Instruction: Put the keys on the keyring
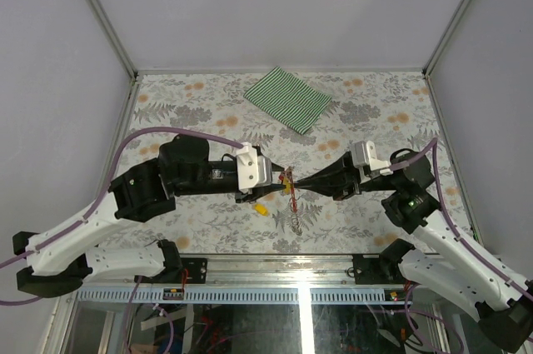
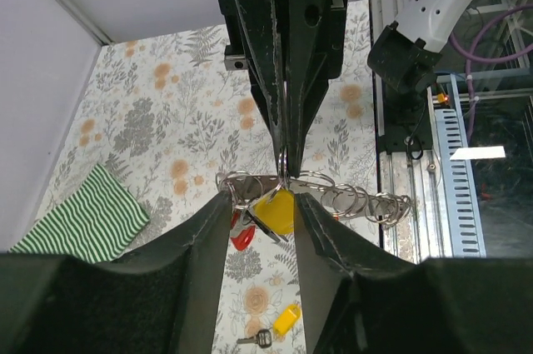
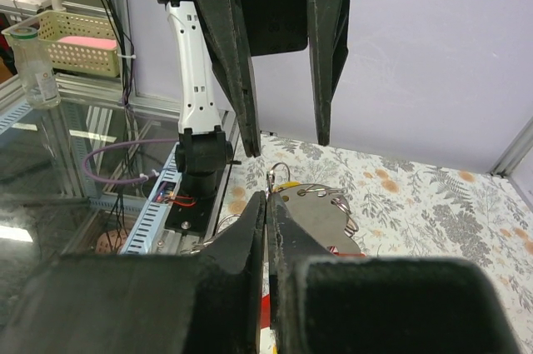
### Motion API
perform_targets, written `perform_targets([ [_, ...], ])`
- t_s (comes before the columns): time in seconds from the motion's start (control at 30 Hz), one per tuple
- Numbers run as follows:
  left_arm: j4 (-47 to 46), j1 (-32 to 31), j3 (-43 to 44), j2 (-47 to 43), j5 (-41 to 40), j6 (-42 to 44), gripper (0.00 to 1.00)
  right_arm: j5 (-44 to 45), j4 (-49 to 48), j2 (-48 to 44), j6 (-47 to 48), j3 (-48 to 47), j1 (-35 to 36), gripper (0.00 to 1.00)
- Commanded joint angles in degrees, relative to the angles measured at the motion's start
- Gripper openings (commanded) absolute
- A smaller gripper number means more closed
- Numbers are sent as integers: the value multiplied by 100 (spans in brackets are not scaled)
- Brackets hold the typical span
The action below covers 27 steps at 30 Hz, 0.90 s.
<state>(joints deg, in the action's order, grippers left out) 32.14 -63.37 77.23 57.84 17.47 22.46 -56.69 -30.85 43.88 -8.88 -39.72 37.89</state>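
The keyring (image 1: 288, 181) is held in the air between the two grippers: a red strap (image 2: 241, 236), a silver ring (image 2: 284, 177) and a chain of silver loops (image 2: 358, 200). A yellow key (image 2: 275, 211) hangs from the ring. My right gripper (image 1: 295, 182) is shut on the silver ring, as the left wrist view (image 2: 284, 162) and its own view (image 3: 267, 197) show. My left gripper (image 1: 277, 183) is open, its fingers either side of the hanging yellow key (image 2: 262, 201). A second yellow key (image 1: 261, 210) lies on the table below. No green key shows.
A green striped cloth (image 1: 289, 98) lies at the back of the flowered table (image 1: 375, 221). The chain's free end hangs down over the table (image 1: 296, 221). Grey walls stand on three sides, with a metal rail (image 1: 275, 294) along the near edge.
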Motion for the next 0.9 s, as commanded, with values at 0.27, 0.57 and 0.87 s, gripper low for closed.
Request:
perform_targets([
  [0.27, -149, -36, 224, 237, 349, 212, 35, -194, -296, -23, -168, -400, 61, 0],
  [0.57, 41, -43, 300, 241, 302, 336, 30, -255, -47, -56, -59, -529, 61, 0],
  [0.87, 132, -42, 357, 249, 391, 368, 14, -238, 92, -104, -8, -613, 61, 0],
])
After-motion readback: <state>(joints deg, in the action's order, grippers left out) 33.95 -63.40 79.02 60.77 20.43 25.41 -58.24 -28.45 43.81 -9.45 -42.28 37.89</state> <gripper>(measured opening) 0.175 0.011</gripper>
